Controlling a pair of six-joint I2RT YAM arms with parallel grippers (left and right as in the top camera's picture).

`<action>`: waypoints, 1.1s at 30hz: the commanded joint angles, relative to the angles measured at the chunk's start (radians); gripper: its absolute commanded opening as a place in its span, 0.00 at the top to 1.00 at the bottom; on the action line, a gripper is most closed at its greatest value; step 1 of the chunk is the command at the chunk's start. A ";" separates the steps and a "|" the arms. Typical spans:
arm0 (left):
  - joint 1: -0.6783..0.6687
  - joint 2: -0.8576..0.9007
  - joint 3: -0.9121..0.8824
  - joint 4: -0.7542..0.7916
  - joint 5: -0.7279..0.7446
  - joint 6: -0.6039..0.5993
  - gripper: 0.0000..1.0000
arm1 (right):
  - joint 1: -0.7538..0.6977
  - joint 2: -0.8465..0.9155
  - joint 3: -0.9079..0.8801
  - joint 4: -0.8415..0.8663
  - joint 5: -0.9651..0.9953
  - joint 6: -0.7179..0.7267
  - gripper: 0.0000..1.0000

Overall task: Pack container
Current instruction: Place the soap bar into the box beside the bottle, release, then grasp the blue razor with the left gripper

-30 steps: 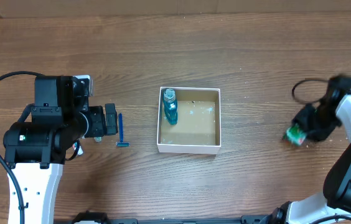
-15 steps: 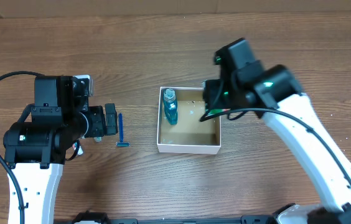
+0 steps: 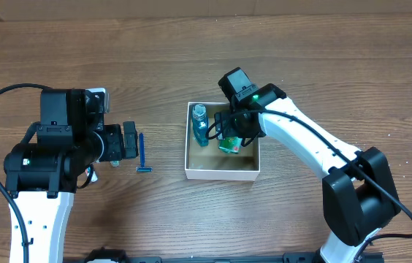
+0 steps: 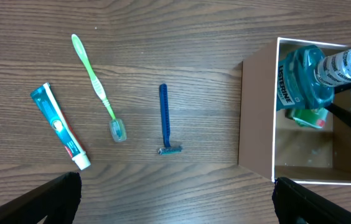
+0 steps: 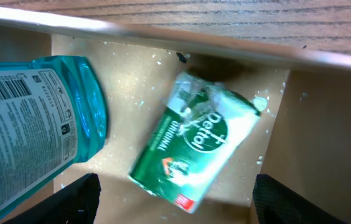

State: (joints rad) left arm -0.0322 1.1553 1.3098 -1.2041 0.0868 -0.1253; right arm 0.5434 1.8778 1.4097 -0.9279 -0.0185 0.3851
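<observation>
Right hand now over container, open, green soap pack lying beside blue mouthwash bottle inside, left hand open

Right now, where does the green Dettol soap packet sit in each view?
Overhead: soap packet inside the container, right of the mouthwash bottle, partly under the right arm.
Left wrist: soap packet at far right, in the container, just below the bottle.
Right wrist: soap packet mid-frame, tilted on the brown floor.
Shared landmark: the blue mouthwash bottle, right beside it in all three.
</observation>
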 commanded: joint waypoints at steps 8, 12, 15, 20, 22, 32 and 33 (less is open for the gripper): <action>-0.001 -0.001 0.021 0.005 0.010 -0.010 0.00 | -0.010 -0.319 0.175 -0.108 0.214 0.009 0.11; -0.001 -0.001 0.021 0.003 0.008 -0.022 0.00 | -0.216 -0.451 0.171 -0.220 0.200 0.010 0.00; -0.001 0.026 0.014 0.000 -0.019 -0.081 0.00 | -0.386 -0.483 0.128 -0.290 0.136 -0.002 0.00; -0.001 0.262 -0.030 0.006 -0.014 -0.085 0.00 | -0.508 -0.483 -0.066 -0.240 0.077 -0.019 0.00; -0.001 0.397 -0.031 0.035 -0.015 -0.085 0.00 | -0.538 -0.481 -0.134 -0.204 0.050 -0.019 0.00; -0.002 0.881 -0.031 0.160 0.000 -0.085 0.00 | -0.557 -0.477 -0.174 -0.183 0.031 -0.019 0.00; -0.002 0.893 -0.031 0.163 0.000 -0.085 0.00 | -0.557 -0.477 -0.174 -0.183 0.031 -0.019 0.00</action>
State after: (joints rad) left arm -0.0330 1.9995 1.2881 -1.0565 0.0692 -0.1940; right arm -0.0078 1.4101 1.2392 -1.1164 0.0216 0.3695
